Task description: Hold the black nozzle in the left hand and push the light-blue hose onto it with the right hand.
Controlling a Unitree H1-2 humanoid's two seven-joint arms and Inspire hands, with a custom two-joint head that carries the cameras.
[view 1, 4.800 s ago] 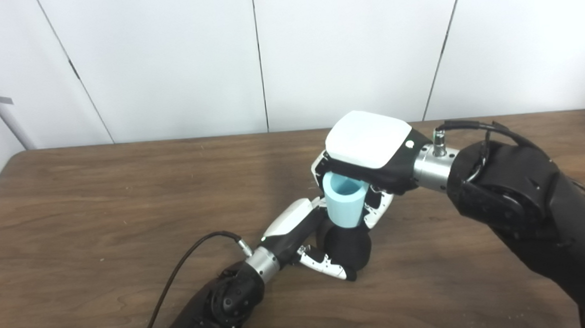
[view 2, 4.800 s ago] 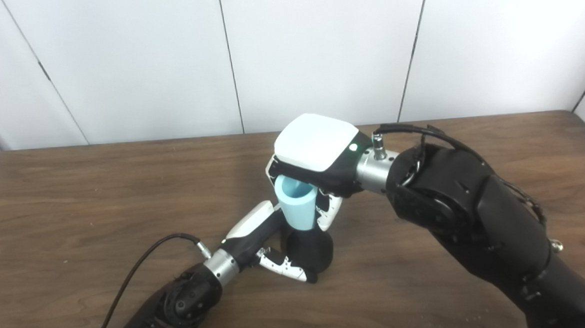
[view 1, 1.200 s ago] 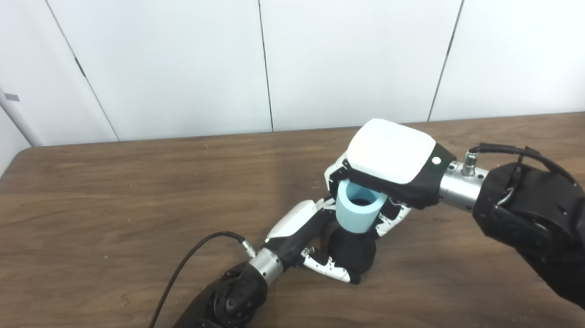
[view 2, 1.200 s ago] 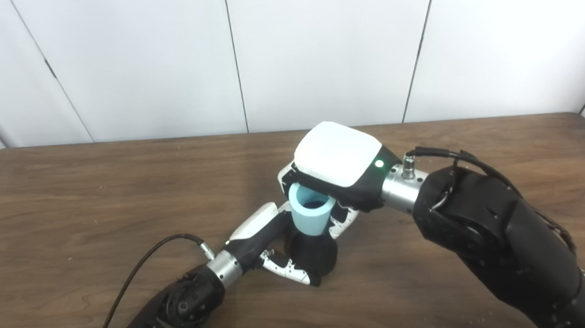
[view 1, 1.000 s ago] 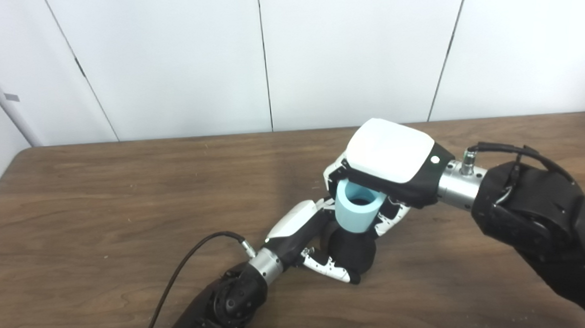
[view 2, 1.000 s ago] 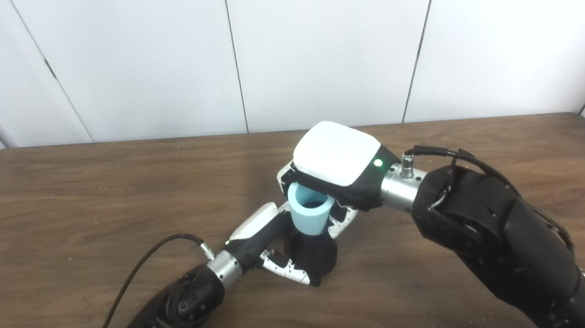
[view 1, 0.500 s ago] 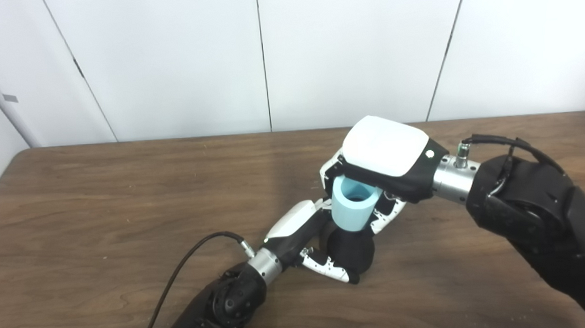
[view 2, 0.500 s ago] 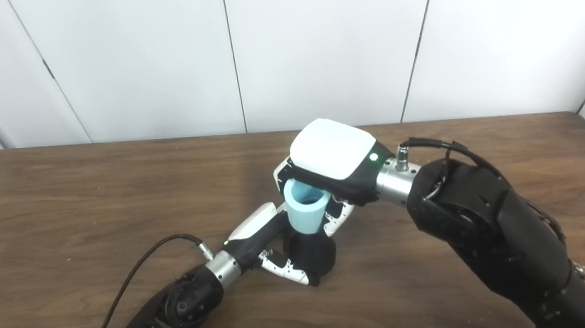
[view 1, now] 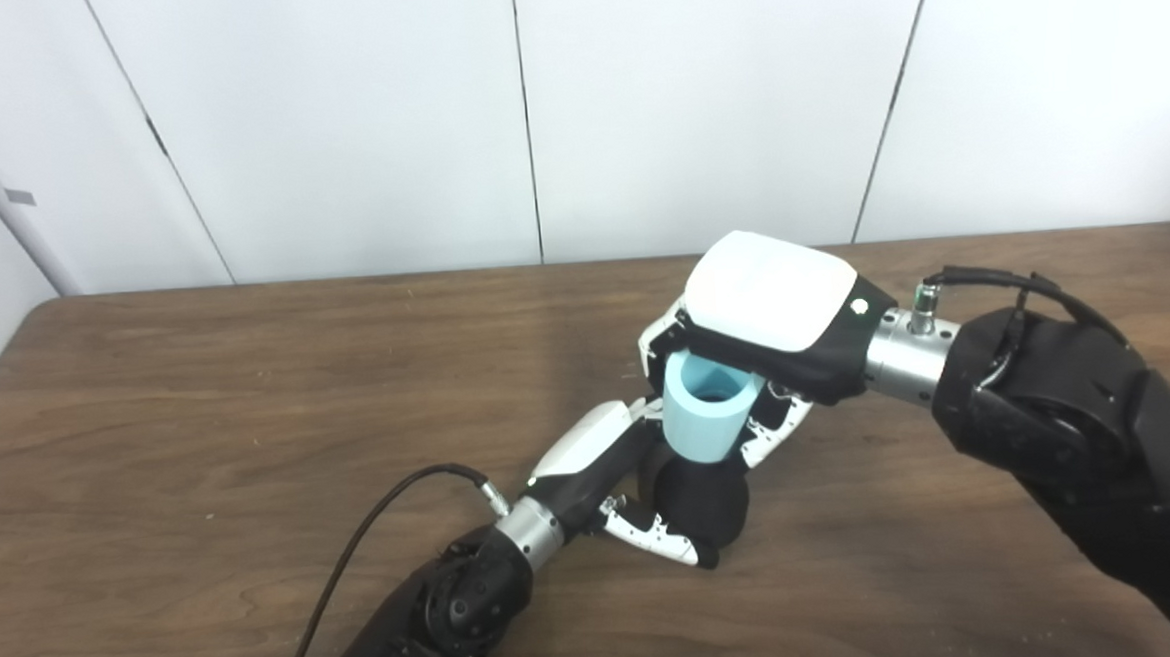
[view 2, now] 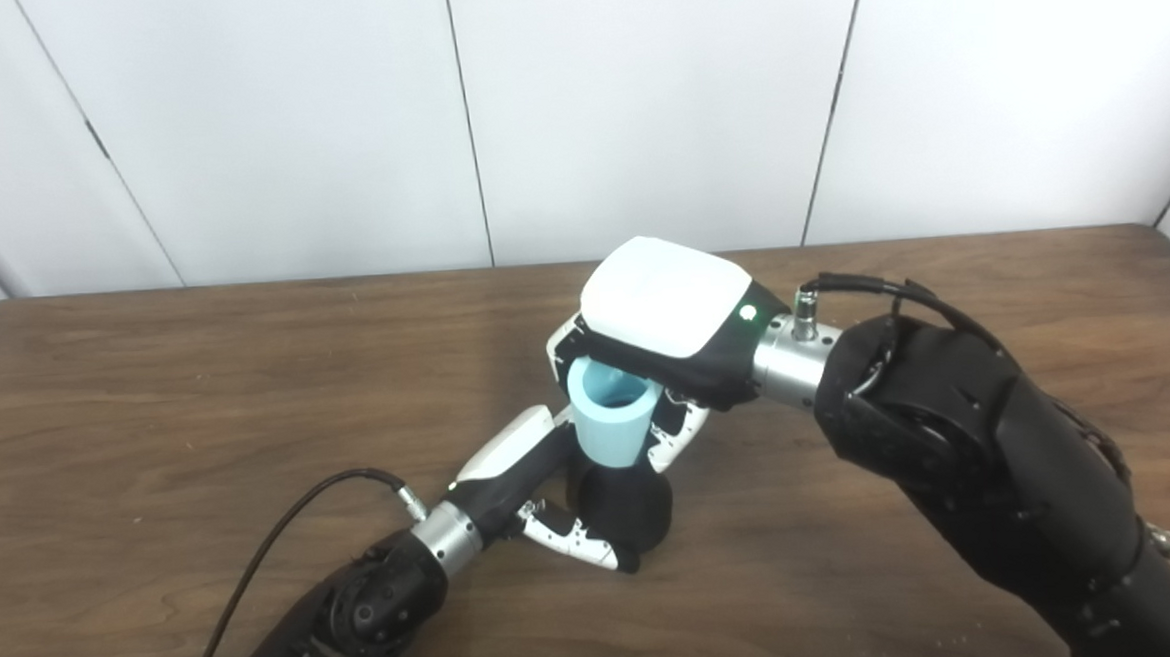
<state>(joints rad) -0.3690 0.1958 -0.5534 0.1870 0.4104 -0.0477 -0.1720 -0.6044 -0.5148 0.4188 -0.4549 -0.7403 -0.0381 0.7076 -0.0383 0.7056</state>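
Observation:
A black nozzle (view 1: 702, 503) stands upright on the wooden table (view 1: 199, 409), its wide base down. My left hand (view 1: 612, 467) is wrapped around the base from the left and is partly open. A short light-blue hose (view 1: 706, 420) sits over the nozzle's top, open end up and tilted slightly. My right hand (view 1: 770, 319) comes from the right and is shut on the hose, its white back covering the far side. The nozzle's tip is hidden inside the hose.
A black cable (view 1: 375, 520) loops from my left wrist across the table toward the front edge. The bulky right forearm (view 1: 1071, 423) fills the right side. White wall panels (view 1: 534, 111) rise behind the table's far edge.
Over the last seconds the right hand shifted a little sideways with the hose, staying at about the same height. In the last half second nothing has visibly moved.

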